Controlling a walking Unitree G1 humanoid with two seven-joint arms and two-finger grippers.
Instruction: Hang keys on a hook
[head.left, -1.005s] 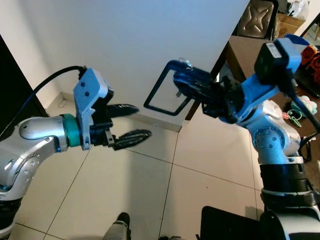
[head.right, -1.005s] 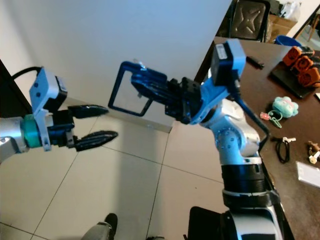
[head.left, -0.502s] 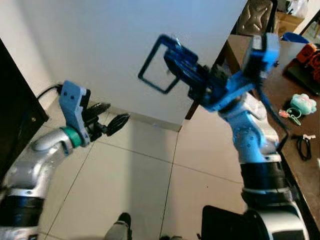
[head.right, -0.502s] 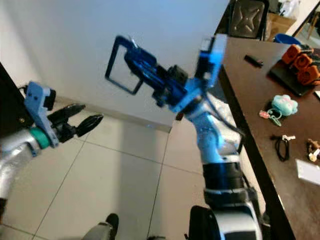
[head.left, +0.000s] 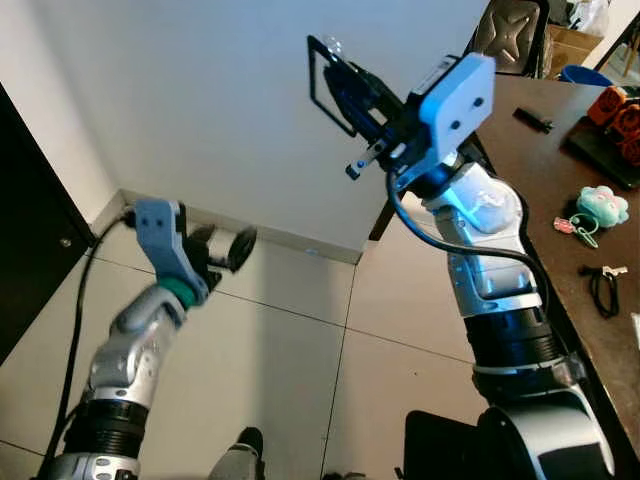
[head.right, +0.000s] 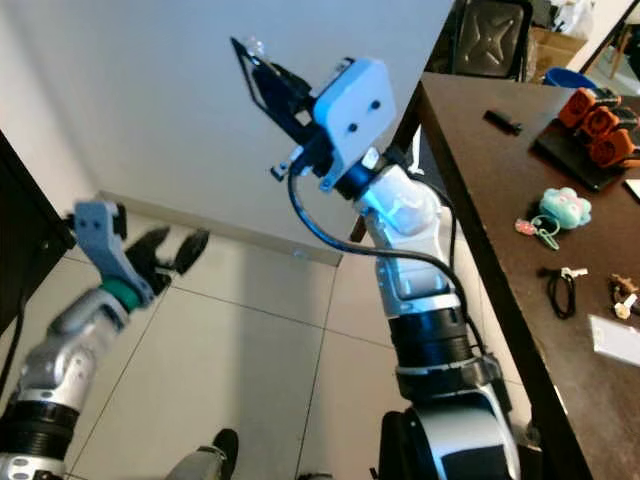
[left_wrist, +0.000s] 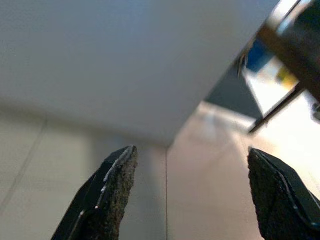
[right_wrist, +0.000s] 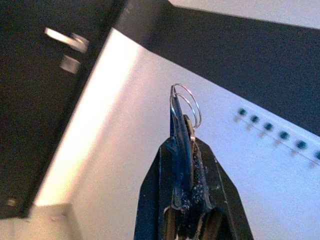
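Observation:
My right gripper (head.left: 352, 85) is raised high in front of the white wall (head.left: 200, 100). It is shut on the keys: a dark blue rectangular loop (head.left: 312, 70) with a metal ring (head.left: 330, 45) at its top. In the right wrist view the ring (right_wrist: 186, 107) sticks out past the closed fingertips, close to the pale wall. A row of small dark dots (right_wrist: 272, 130) runs along that wall, off to one side of the ring. My left gripper (head.left: 225, 245) hangs low over the floor, open and holding nothing, its fingers (left_wrist: 107, 195) spread wide.
A brown table (head.left: 540, 150) on the right carries a teal plush keychain (head.left: 600, 208), a black cord (head.left: 603, 285) and orange items (head.left: 618, 112). A chair (head.left: 515, 35) stands behind it. A dark door (head.left: 30, 230) is at left. A shoe (head.left: 243, 440) shows on the tiles below.
My right arm has lifted the keys higher and turned them edge-on toward the wall. My left arm has dropped and drawn back toward the floor, still open.

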